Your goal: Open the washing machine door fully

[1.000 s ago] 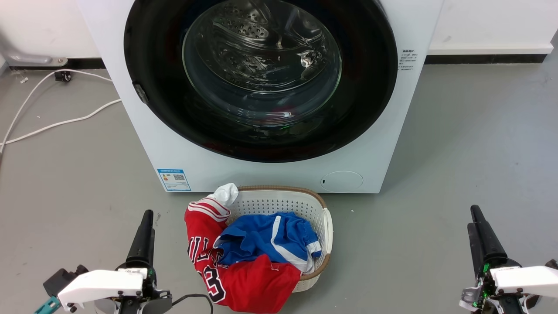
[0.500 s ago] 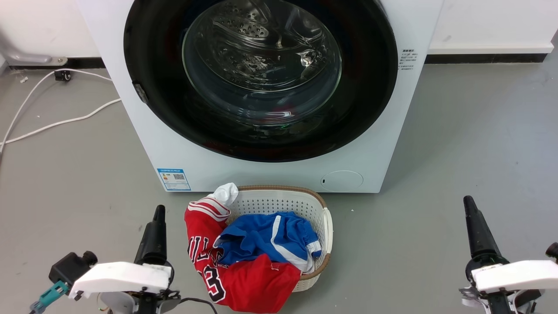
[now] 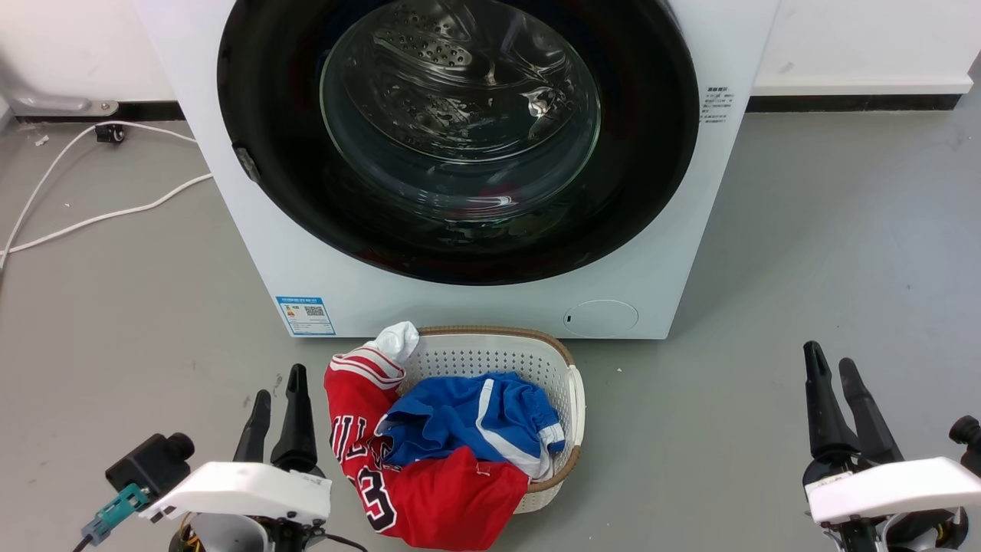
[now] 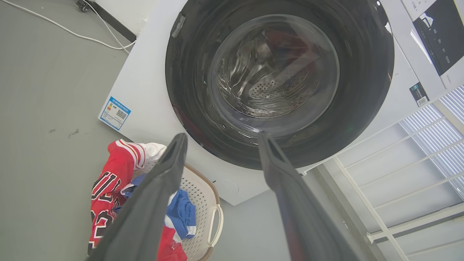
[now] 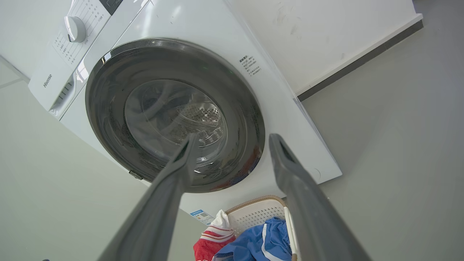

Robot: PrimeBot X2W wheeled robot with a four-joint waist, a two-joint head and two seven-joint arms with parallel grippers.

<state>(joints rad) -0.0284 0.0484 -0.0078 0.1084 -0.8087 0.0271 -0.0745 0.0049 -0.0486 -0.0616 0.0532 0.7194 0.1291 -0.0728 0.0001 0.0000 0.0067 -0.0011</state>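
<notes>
Washing machine door (image 3: 460, 230) is sitting shut, upper centre. Left end effector (image 3: 280, 382) and right end effector (image 3: 828, 355) are hanging open, empty, lower corners. Risk: grip slipping off its glossy rim mid-pull.

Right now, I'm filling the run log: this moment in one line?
washing machine door: shut, untouched | left gripper: open, empty | right gripper: open, empty

We count one washing machine (image 3: 678, 253), one door (image 3: 268, 153) and one basket (image 3: 490, 359). We count one red jersey (image 3: 444, 498) and one blue garment (image 3: 460, 420).
</notes>
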